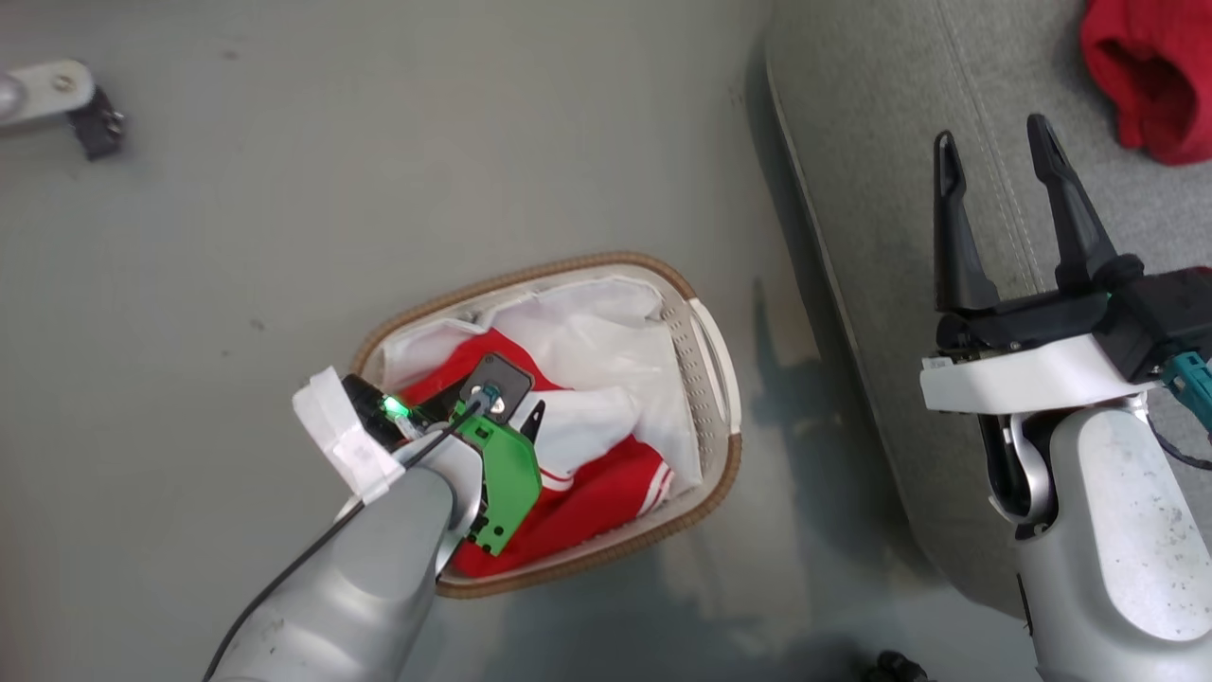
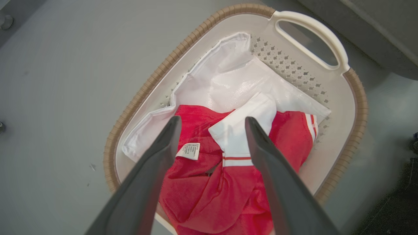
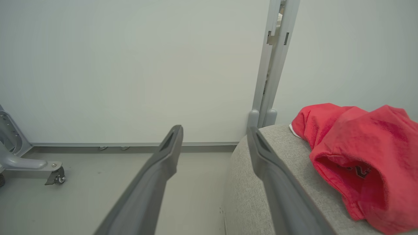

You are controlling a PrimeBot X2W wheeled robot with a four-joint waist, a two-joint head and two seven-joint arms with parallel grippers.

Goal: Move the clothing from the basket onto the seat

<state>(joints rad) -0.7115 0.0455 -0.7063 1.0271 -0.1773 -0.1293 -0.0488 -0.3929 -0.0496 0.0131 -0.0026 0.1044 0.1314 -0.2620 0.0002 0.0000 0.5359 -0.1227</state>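
Head view: one red shirt (image 1: 606, 493) in the basket (image 1: 724, 474), one shirt (image 1: 1150, 76) on the seat (image 1: 881, 142); both pincers gape empty.

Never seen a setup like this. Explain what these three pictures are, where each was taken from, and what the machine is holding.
It is a two-armed robot. One picture looks down from its head; the other two look along each arm's two dark fingers. The left gripper hangs open over a red shirt in the basket on the floor, holding nothing. The right gripper is also open and empty, above the grey seat, where another red shirt lies. A white sheet lines the basket.
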